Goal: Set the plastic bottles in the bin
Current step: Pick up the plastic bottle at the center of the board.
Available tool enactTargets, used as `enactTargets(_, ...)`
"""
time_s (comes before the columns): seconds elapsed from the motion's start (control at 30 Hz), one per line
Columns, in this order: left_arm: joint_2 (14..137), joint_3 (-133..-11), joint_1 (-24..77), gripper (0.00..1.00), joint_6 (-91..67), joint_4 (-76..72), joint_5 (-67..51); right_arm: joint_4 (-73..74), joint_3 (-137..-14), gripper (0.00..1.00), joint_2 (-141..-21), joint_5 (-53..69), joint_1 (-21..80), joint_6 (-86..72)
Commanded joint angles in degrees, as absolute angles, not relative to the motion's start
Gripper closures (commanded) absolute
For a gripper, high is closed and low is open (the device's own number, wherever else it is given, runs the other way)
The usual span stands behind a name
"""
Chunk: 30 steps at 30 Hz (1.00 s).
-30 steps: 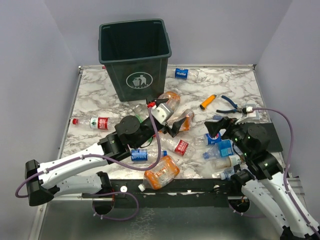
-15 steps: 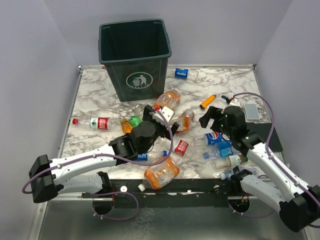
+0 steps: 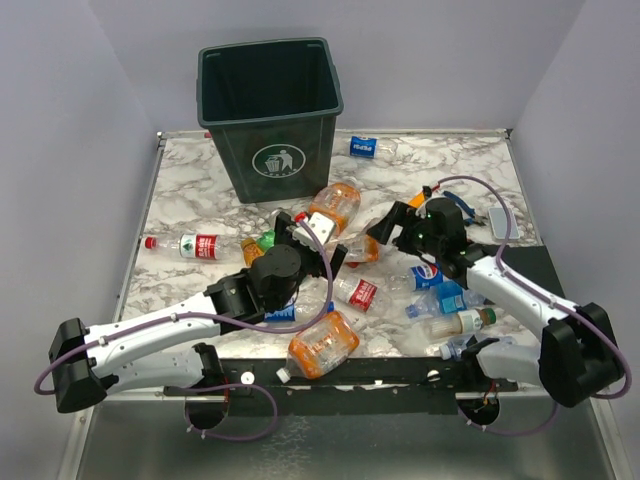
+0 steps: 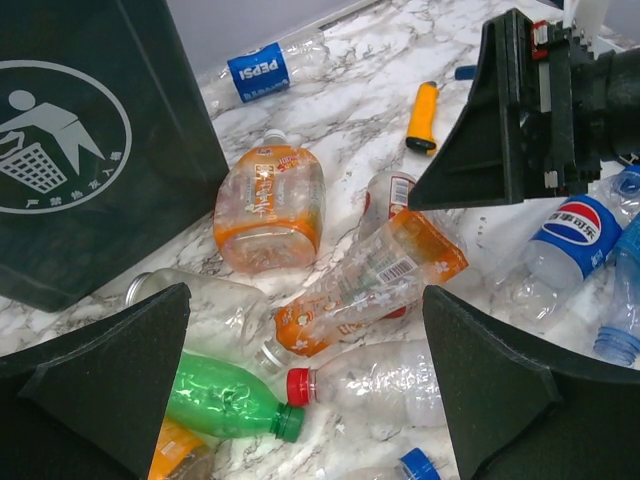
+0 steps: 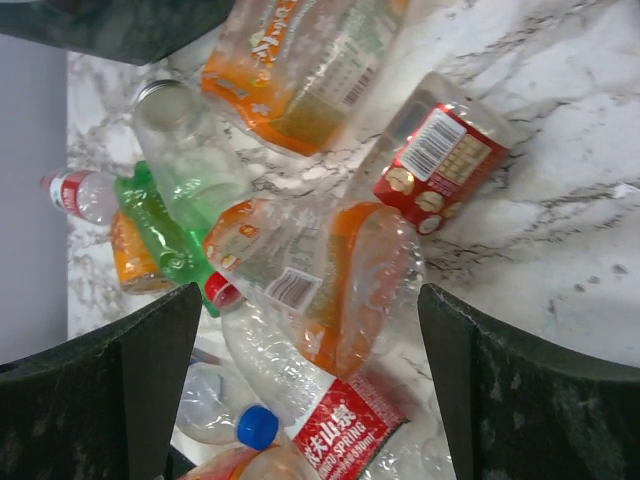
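Observation:
The dark green bin (image 3: 270, 115) stands at the back left. Plastic bottles lie scattered over the marble table (image 3: 200, 190). My left gripper (image 3: 312, 240) hangs open above the middle cluster, where an orange-labelled clear bottle (image 4: 370, 275) lies between its fingers, untouched. A green bottle (image 4: 215, 400) and a red-capped clear one (image 4: 400, 385) lie just below it. My right gripper (image 3: 395, 225) is open too and faces the same orange-labelled bottle (image 5: 320, 270) from the right, with nothing held. A big orange-tinted bottle (image 3: 335, 200) rests by the bin's base.
An orange cylinder (image 3: 416, 204) and blue-handled pliers (image 3: 462, 207) lie at the back right, next to a black mat (image 3: 530, 270). More bottles lie at the left (image 3: 195, 246), front (image 3: 322, 345), right (image 3: 445, 298) and back (image 3: 365, 147). Walls enclose the table.
My right arm has swung down and to the left, from the right-hand bottles to the middle cluster. The left gripper has drifted slightly left and nearer. Both stay open.

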<state>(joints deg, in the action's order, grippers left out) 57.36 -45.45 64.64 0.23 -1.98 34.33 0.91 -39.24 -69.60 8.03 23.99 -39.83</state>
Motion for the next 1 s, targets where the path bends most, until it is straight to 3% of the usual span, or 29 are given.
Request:
enactTargets(0.0, 56.8, -43.7, 65.0, 0.01, 1.6, -2.8, 32.8, -3.5, -40.2, 0.08, -73.5, 13.6, 24.1, -43.5)
enactTargets(0.37, 54.2, -42.2, 65.1, 0.01, 2.2, -4.8, 33.9, -6.2, -39.6, 0.13, -81.8, 15.0, 24.0, -49.9)
enactTargets(0.73, 54.6, -41.7, 65.0, 0.01, 2.5, -5.6, 33.7, -11.4, -36.8, 0.42, -84.2, 16.4, 24.1, -51.7)
enactTargets(0.97, 55.2, -41.3, 65.0, 0.01, 2.4, -6.4, 35.0, -11.7, -35.0, 0.61, -77.0, 14.1, 24.1, -49.0)
